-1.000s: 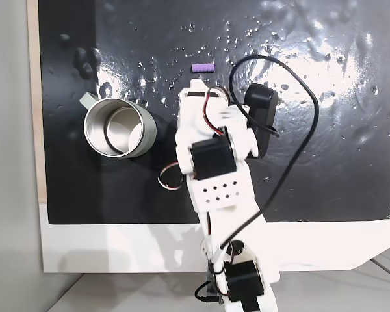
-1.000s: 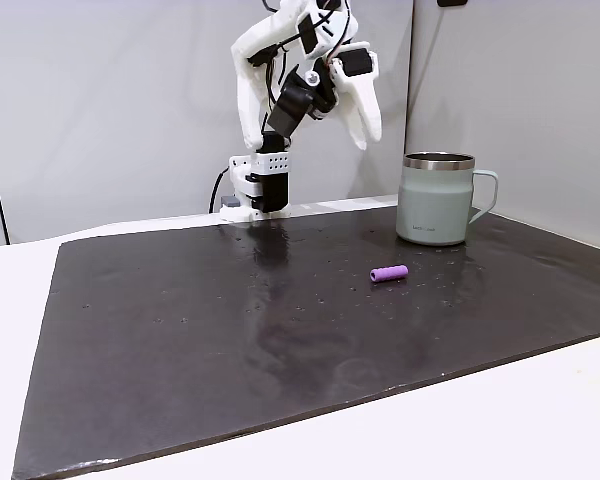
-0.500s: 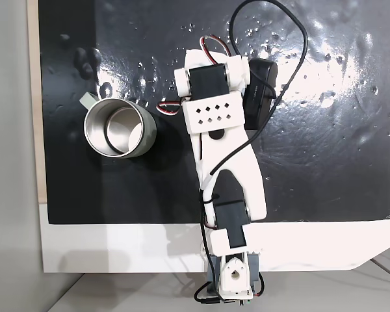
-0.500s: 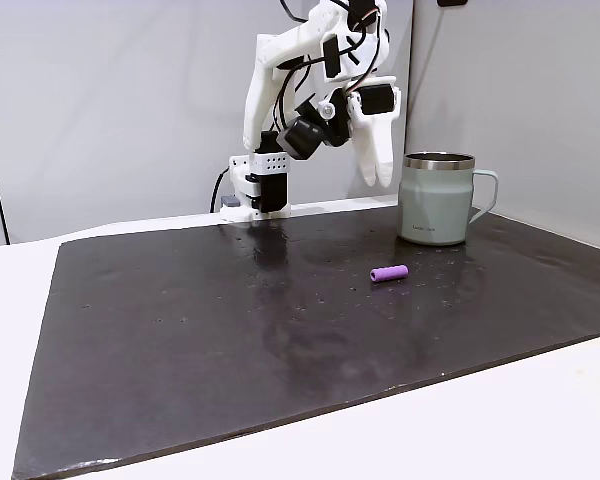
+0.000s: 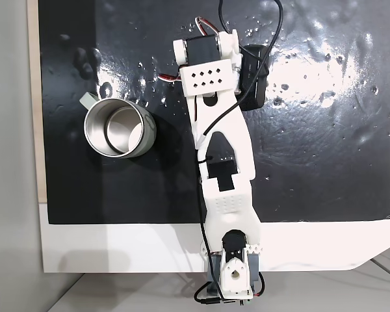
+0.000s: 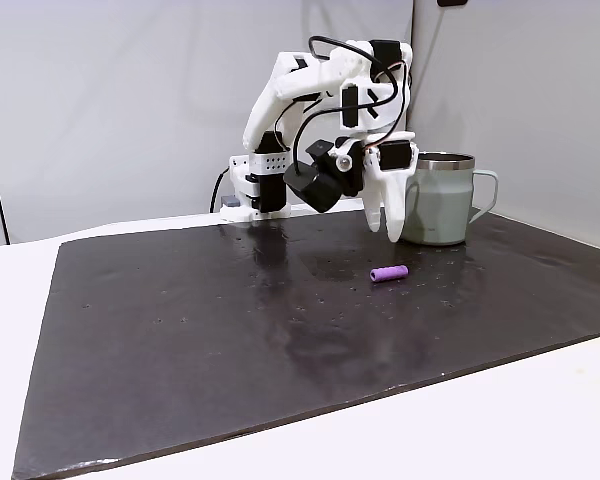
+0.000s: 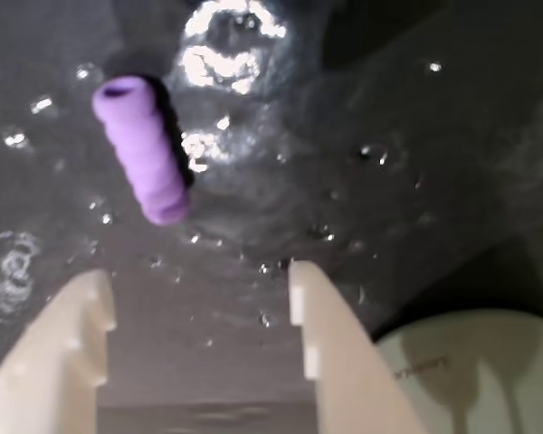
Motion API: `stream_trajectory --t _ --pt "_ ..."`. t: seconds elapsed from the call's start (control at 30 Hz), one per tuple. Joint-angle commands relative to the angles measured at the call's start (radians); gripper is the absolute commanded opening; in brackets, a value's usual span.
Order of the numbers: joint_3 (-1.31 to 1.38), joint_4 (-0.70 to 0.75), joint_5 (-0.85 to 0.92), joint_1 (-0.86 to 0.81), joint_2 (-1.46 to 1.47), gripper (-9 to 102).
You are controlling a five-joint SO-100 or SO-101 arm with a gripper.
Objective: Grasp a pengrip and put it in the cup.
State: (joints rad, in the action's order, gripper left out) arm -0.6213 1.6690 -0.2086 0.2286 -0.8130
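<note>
my white two-finger gripper (image 7: 199, 289) has its fingers spread apart with bare mat showing between the tips in the wrist view, nothing held and nothing touched. in the side fixed view the gripper (image 6: 382, 222) points down and hangs above the mat, just left of the cup and up from the pengrip. the small purple ribbed cylinder pengrip (image 7: 143, 148) lies flat on the glossy black mat (image 7: 362, 136) ahead of the fingertips, closer to the left finger (image 7: 68, 339) than the right one, clear of both. in the side view the pengrip (image 6: 388, 273) lies on the mat in front of the cup, apart from it. the round pale grey-green mug with steel inside, the cup (image 6: 438, 196), stands upright with handle to the right there; from the top fixed view the cup (image 5: 120, 128) sits left of the arm, handle toward upper left, and looks empty. a pale curved bit of the cup (image 7: 471, 371) shows at lower right of the wrist view. the white arm (image 5: 221, 149) is stretched long from its base at the bottom edge up over the mat, wrist bent downward, black cable looping above it.
</note>
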Motion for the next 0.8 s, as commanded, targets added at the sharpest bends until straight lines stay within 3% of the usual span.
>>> stream_trajectory --t 0.0,0.77 --pt "0.080 0.012 0.014 -0.026 0.028 19" --pt "0.354 0.015 0.072 -0.057 0.342 16"
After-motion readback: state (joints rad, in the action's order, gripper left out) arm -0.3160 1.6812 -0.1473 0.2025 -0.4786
